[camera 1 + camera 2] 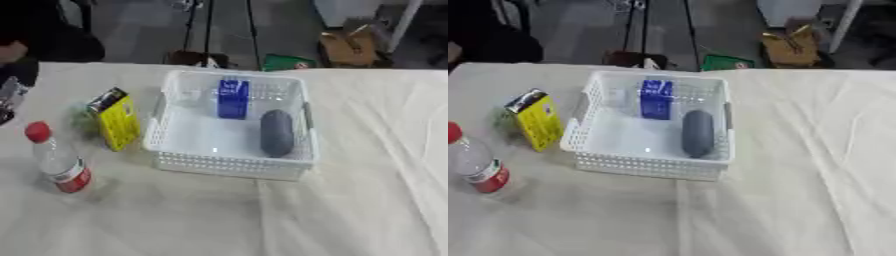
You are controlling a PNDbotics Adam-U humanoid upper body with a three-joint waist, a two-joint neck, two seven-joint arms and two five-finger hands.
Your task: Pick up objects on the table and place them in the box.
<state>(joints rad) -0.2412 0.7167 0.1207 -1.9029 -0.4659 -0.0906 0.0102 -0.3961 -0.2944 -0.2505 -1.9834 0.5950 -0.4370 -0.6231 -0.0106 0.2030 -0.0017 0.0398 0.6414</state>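
Only part of the left robot hand appears, at the left edge of the left eye view, so whether the hands are released, clenched or grasping anything cannot be told.

A white perforated basket (229,165) serves as the box and sits at the middle of the table (350,200), which is covered with a cream cloth. Inside it, a blue carton (233,98) stands upright against the far wall; it carries pale markings near the top, but no writing can be read. Just beside it to the right, a dark grey oblong object (276,132) lies lengthwise along the right wall.

Outside the basket, just beside its left wall, a yellow packet (117,120) with a dark top end stands tilted. Its printing cannot be read. Something green shows behind it, too unclear to identify. Nearer the left front, well apart from the basket, a clear plastic bottle (58,159) with a red cap and a red label stands upright; the label text cannot be read.

Beyond the far table edge lie a brown cardboard box (350,47), a green item (286,62) and dark stand legs on the floor.
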